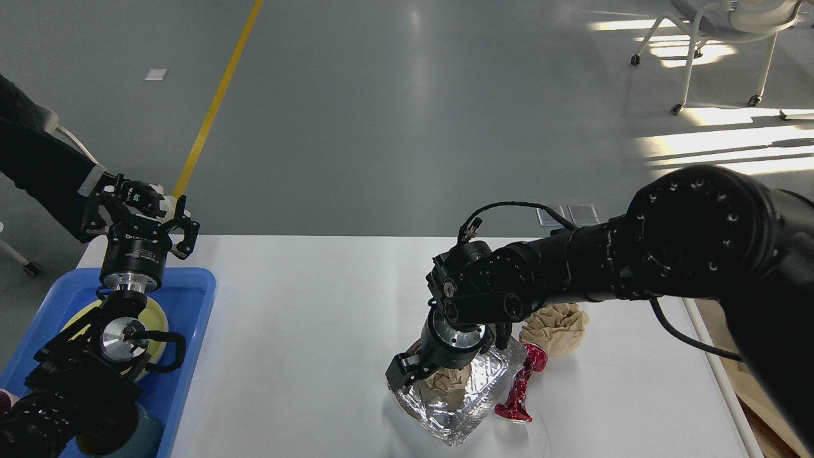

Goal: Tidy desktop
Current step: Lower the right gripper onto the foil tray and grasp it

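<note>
The white desktop point(305, 331) carries a crumpled foil tray point(474, 410) near the front, with a brown paper wad point(448, 385) in it. My right gripper point(407, 374) is above the tray, still in the air; its dark fingers cannot be told apart. A second brown paper wad point(559, 321) and a red foil wrapper point(523, 388) lie just right of the tray. My left gripper point(143, 213) is open and empty above the far end of the blue tray point(191, 356).
The blue tray at the left holds a yellow plate point(158, 318) and a teal cup point(143, 439), partly hidden by my left arm. My right arm spans the right half of the desktop. The cream bin's rim point(731, 397) shows at the right. A wheeled chair point(718, 25) stands far back.
</note>
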